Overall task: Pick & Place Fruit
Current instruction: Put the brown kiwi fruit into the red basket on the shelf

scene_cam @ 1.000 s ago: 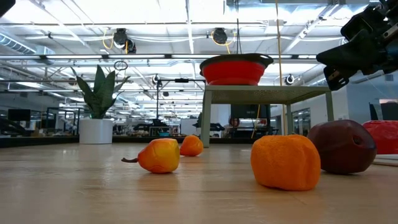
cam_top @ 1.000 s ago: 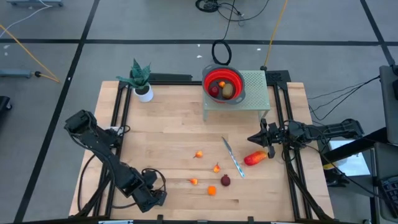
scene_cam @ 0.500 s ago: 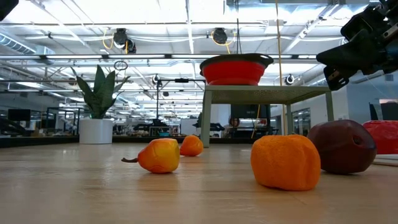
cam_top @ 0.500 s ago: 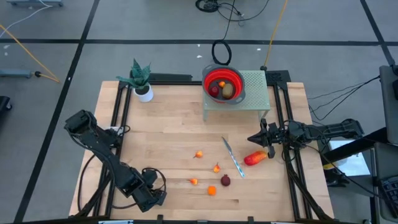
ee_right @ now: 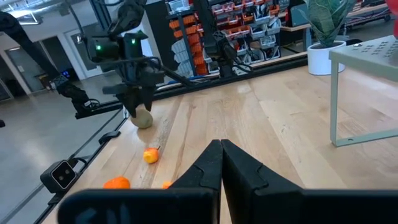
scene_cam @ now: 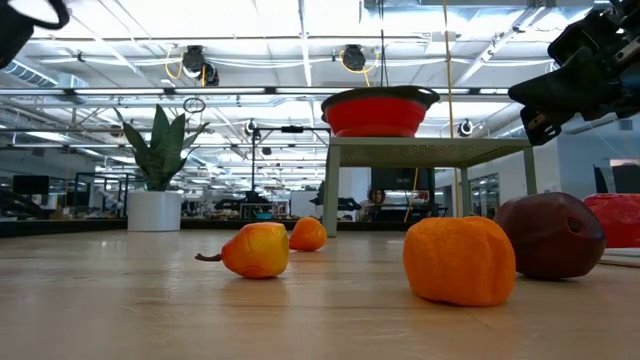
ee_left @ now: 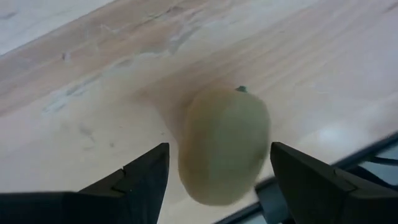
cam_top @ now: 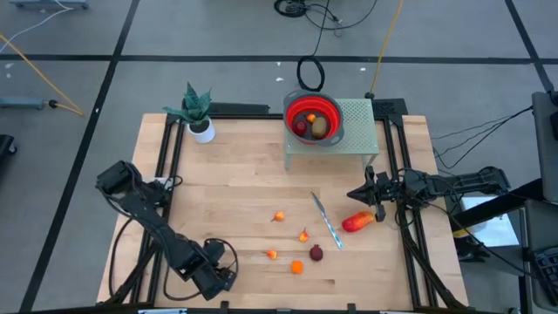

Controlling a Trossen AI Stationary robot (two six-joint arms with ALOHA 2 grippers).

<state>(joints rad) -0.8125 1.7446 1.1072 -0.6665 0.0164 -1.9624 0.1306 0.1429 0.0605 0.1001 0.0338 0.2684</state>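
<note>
My left gripper (ee_left: 219,149) is open near the table's near-left corner (cam_top: 218,277). Its fingers stand on either side of an olive-brown oval fruit (ee_left: 224,146) that lies on the table, and I see no touch. The right wrist view shows this fruit (ee_right: 143,118) under that gripper. My right gripper (cam_top: 353,194) is shut and empty, above and just beyond the elongated red-orange piece (cam_top: 358,221). Tiny orange fruits (cam_top: 278,216) (cam_top: 297,268) and a dark red ball (cam_top: 316,253) lie mid-table. The red bowl (cam_top: 331,112) holds a dark red ball and an olive oval.
The bowl stands on a grey-green raised stand (cam_top: 357,122) at the far side. A slim knife (cam_top: 326,220) lies between the small fruits and the red-orange piece. A potted plant (cam_top: 199,113) stands at the far left. Bare wood lies left of centre.
My left arm has shifted a little toward the table's right edge. The fruit has kept still.
</note>
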